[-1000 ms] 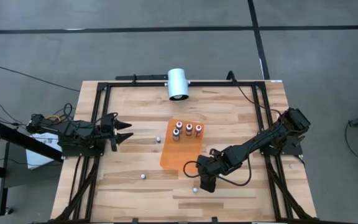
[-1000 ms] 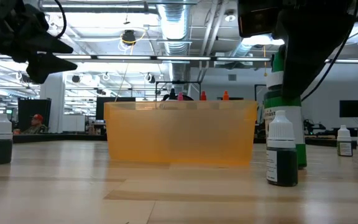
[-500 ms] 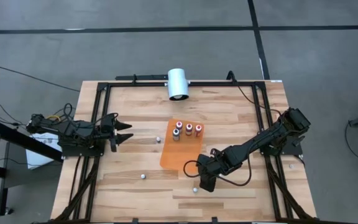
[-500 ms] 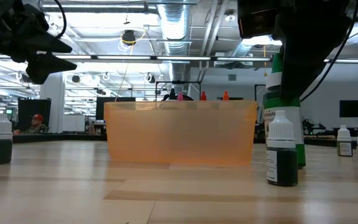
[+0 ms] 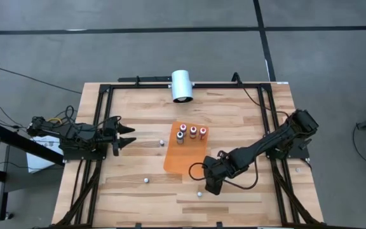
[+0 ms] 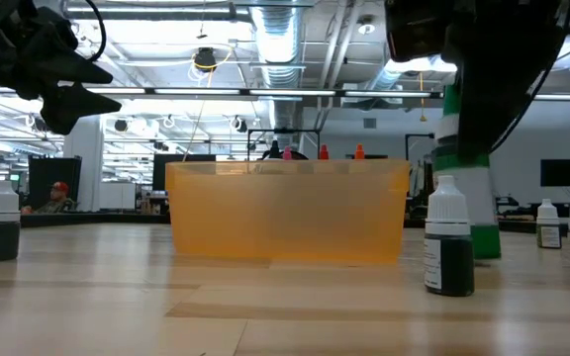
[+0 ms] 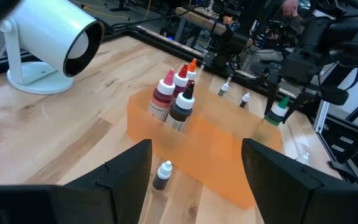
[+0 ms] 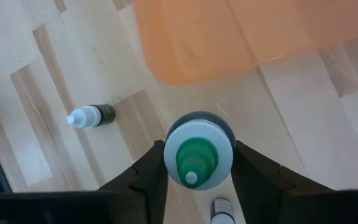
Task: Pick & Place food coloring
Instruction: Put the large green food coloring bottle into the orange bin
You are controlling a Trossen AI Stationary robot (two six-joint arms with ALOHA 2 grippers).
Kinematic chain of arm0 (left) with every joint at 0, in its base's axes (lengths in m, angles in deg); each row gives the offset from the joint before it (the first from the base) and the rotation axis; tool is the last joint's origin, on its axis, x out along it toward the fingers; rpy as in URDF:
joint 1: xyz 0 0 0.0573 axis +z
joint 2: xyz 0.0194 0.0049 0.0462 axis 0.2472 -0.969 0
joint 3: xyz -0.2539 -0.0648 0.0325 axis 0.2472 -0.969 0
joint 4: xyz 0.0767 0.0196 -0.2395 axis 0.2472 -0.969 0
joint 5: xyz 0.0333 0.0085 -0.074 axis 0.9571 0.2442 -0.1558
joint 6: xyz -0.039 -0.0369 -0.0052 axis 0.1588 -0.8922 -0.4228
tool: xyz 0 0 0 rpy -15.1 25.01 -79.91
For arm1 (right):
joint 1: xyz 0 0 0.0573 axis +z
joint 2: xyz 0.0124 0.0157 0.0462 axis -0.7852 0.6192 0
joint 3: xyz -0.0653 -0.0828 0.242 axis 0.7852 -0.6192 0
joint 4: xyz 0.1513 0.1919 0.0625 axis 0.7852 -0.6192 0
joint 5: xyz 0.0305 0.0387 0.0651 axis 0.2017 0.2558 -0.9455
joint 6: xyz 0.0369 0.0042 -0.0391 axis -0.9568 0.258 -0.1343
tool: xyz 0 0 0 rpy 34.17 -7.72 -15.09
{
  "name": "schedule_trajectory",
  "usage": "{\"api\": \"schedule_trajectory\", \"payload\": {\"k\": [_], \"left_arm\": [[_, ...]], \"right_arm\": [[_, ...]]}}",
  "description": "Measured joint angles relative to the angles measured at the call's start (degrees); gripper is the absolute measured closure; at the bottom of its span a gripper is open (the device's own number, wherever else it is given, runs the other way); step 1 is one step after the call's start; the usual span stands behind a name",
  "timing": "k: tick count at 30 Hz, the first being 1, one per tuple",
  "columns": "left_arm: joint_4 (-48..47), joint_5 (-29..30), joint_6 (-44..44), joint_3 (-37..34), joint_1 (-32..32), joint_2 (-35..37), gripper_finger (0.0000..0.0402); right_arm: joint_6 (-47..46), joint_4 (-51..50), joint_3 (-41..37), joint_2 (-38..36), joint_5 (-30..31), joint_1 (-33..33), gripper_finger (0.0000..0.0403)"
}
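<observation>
My right gripper (image 5: 211, 182) hovers off the near right corner of the orange tray (image 5: 186, 154), shut on a green-topped food coloring bottle (image 8: 199, 154). Four more bottles (image 5: 192, 133) stand at the tray's far end. Single bottles stand on the wood: one (image 5: 161, 142) left of the tray, one (image 5: 146, 180) near left, one (image 6: 450, 237) beside my right gripper. My left gripper (image 5: 130, 134) waits open at the table's left, with nothing in it. My right gripper pinches the green-topped bottle between its two fingers (image 8: 151, 174), one on each side of the body just below the white collar (image 8: 227, 144). The fingers come steeply from above. The bottle hangs upright (image 6: 468, 198), its base a little above the table.
A big white cylinder (image 5: 182, 85) on a stand sits at the far edge. A black frame (image 5: 100, 108) runs round the tabletop. Two more small bottles (image 5: 304, 166) stand under my right arm. Bare wood lies near and left of the tray.
The green-topped bottle in my right gripper has risen slightly off the table and shifted a little toward the table's right edge, staying upright. My left arm has kept still.
</observation>
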Motion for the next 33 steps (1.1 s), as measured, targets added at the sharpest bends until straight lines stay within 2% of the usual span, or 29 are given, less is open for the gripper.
{"api": "schedule_trajectory", "payload": {"k": [13, 21, 27, 33], "left_arm": [[-1.39, 0.05, -0.83, 0.02, 0.0, 0.0, 0.0161], [-1.22, 0.08, -0.83, 0.02, 0.0, 0.0, 0.0161], [-1.05, 0.2, -1.03, 0.02, 0.0, 0.0, 0.0161], [-0.92, 0.2, -1.05, 0.02, 0.01, 0.0, 0.0161]], "right_arm": [[-0.54, -3.95, -0.02, -11.32, 1.39, -1.18, 0.0261], [1.16, -0.58, 0.0, -17.93, 1.5, -4.2, 0.0253], [7.27, 7.71, 0.0, -19.06, 1.48, -7.73, 0.0258], [9.6, 9.25, 0.0, -17.89, 1.44, -10.82, 0.0252]]}}
